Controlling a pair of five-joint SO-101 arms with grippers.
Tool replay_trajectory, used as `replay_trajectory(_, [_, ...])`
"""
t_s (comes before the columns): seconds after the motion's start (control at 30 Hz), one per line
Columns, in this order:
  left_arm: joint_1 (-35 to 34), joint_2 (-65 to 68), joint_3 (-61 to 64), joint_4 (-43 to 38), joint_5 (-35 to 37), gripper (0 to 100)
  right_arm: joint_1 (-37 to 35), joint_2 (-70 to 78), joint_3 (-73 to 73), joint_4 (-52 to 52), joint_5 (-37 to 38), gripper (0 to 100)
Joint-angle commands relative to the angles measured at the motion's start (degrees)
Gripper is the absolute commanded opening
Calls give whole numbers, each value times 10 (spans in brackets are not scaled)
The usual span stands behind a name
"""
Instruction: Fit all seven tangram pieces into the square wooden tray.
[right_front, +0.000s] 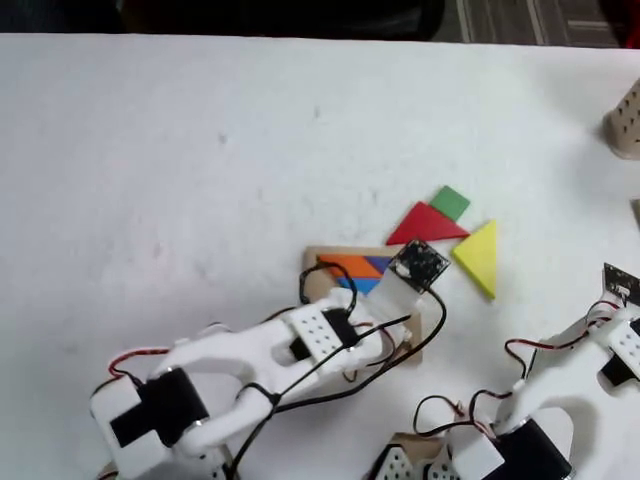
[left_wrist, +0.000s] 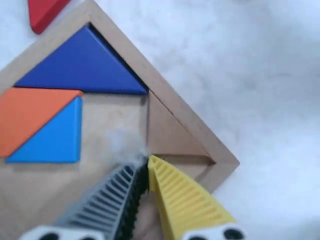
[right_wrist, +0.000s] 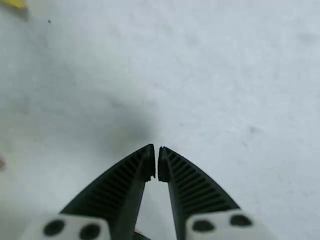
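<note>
Left pincer (left_wrist: 145, 167) closed tip-to-tip, empty, inside tray (left_wrist: 175, 106). Risk: dragging unseats dark blue triangle (left_wrist: 82, 65). Red triangle (right_front: 425, 227) loose at tray's 1 o'clock.

From overhead, my left arm (right_front: 300, 345) lies across the wooden tray (right_front: 311, 260) and hides its middle. My right arm (right_front: 580, 390) runs off the frame at 4 o'clock. On the left wrist camera the red triangle (left_wrist: 42, 12) is clipped by the edge. I can't tell whether the tan triangle (left_wrist: 167, 132) in the tray is a piece or bare floor. On the right wrist camera a yellow scrap (right_wrist: 12, 3) is too little to identify.
</note>
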Motion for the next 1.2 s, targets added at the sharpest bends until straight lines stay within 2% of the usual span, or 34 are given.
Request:
replay_trajectory(0.0, [-5, -7, -32, -12, 6, 23, -1, -21, -3, -7, -4, 16])
replay_trajectory(0.2, [0, -8, -32, -11, 5, 23, -1, -21, -2, -7, -4, 16])
replay_trajectory(0.37, [-2, -54, -26, 17, -69, 24, -1, -21, -2, -7, -4, 16])
replay_trajectory(0.7, [-38, -71, -25, 34, -70, 24, -1, -21, -2, -7, -4, 16])
replay_trajectory(0.87, [-45, -69, -13, 96, -75, 24, -1, -21, -2, -7, -4, 16])
replay_trajectory(1.17, [-83, -59, 10, 17, -75, 24, -1, -22, 8, -7, 25, 16])
